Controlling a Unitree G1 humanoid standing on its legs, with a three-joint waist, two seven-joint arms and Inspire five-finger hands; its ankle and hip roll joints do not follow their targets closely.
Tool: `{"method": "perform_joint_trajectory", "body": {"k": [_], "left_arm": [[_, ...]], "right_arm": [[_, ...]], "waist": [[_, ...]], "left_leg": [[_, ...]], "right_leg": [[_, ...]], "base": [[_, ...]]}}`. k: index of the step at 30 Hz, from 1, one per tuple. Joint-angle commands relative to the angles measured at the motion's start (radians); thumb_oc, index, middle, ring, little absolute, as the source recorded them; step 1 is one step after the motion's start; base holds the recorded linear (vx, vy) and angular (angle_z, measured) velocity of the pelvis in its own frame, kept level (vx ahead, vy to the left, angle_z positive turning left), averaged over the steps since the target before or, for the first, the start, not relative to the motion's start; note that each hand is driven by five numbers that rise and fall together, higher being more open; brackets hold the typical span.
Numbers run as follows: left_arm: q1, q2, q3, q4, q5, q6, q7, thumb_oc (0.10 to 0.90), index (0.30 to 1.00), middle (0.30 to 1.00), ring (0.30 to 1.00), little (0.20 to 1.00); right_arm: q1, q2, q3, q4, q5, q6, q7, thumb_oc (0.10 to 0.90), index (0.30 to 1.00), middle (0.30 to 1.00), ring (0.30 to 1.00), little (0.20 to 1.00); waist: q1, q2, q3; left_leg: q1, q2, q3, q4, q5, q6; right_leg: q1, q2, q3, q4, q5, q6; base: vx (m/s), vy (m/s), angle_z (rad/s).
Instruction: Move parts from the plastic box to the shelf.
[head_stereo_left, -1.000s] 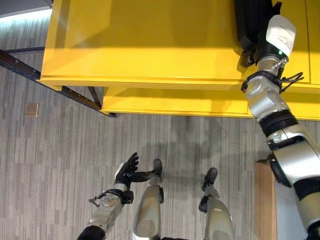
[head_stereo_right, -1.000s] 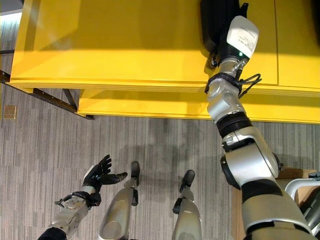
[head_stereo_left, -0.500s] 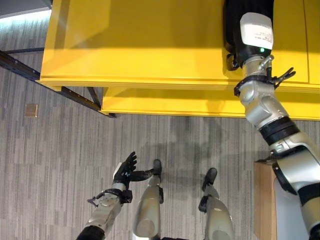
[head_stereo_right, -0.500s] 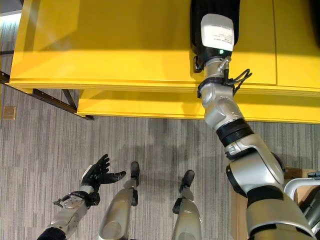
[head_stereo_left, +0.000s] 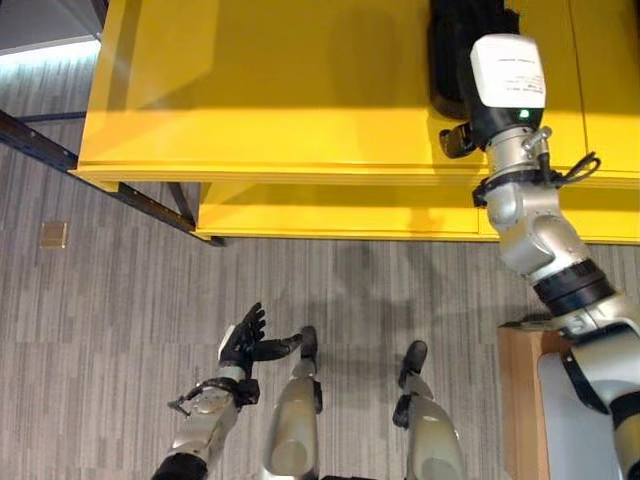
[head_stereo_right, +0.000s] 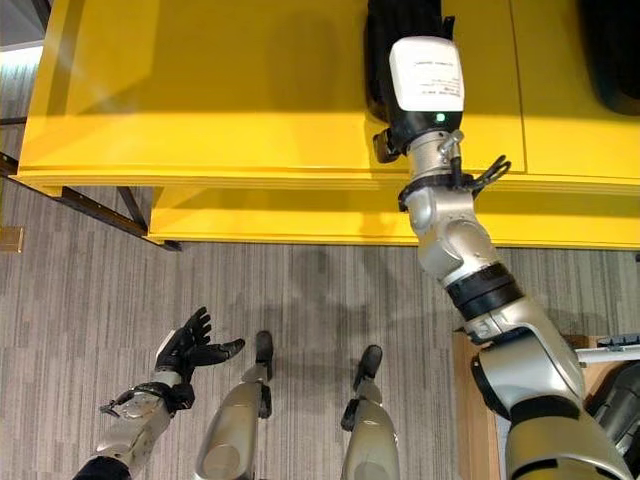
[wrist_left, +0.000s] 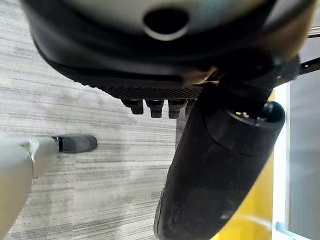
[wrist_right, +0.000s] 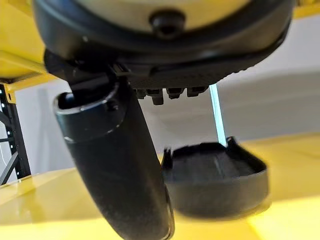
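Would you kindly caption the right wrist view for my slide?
Right hand hovers open above a black part resting on the yellow shelf.

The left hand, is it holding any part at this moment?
No, the left hand hangs open and empty above the floor.

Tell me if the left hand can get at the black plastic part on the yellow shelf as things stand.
Probably not: the left hand hangs low over the floor with open fingers, far from the black plastic part on the yellow shelf, under the right hand.

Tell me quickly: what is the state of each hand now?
Left hand: open, holding nothing, above the floor.
Right hand: open, over the yellow shelf, next to a black part.
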Motion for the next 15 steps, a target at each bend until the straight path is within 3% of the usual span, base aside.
{"method": "perform_joint_trajectory", "body": {"k": [1,8,15], "left_arm": [[0.054,-0.004,0.000,0.014,0.043,-0.039,-0.005,0.900,1.000,1.000,1.000,1.000],[0.083,-0.023,0.033,0.039,0.069,-0.030,-0.021,0.900,1.000,1.000,1.000,1.000],[0.125,-0.060,0.053,0.067,0.099,-0.018,-0.039,0.900,1.000,1.000,1.000,1.000]], "right_arm": [[-0.019,-0.070,-0.084,-0.120,-0.092,-0.024,-0.065,0.900,1.000,1.000,1.000,1.000],[0.131,-0.072,-0.171,-0.262,-0.143,-0.056,-0.058,0.900,1.000,1.000,1.000,1.000],[0.361,-0.016,-0.254,-0.387,-0.155,-0.105,-0.023,0.900,1.000,1.000,1.000,1.000]], "waist": [[0.002,-0.022,-0.118],[-0.016,-0.030,-0.160],[-0.044,-0.039,-0.221]], "left_leg": [[0.031,0.024,-0.004,-0.034,-0.005,-0.001],[0.087,0.029,0.014,-0.065,-0.002,-0.005],[0.165,0.040,0.039,-0.105,0.001,-0.012]], "right_leg": [[0.029,0.003,-0.027,0.101,-0.108,-0.005],[0.076,0.019,-0.017,0.056,-0.098,-0.002],[0.141,0.034,-0.008,0.013,-0.092,0.003]], "base": [[0.02,-0.005,-0.04],[0.03,-0.007,-0.10],[0.06,-0.009,-0.08]]}}
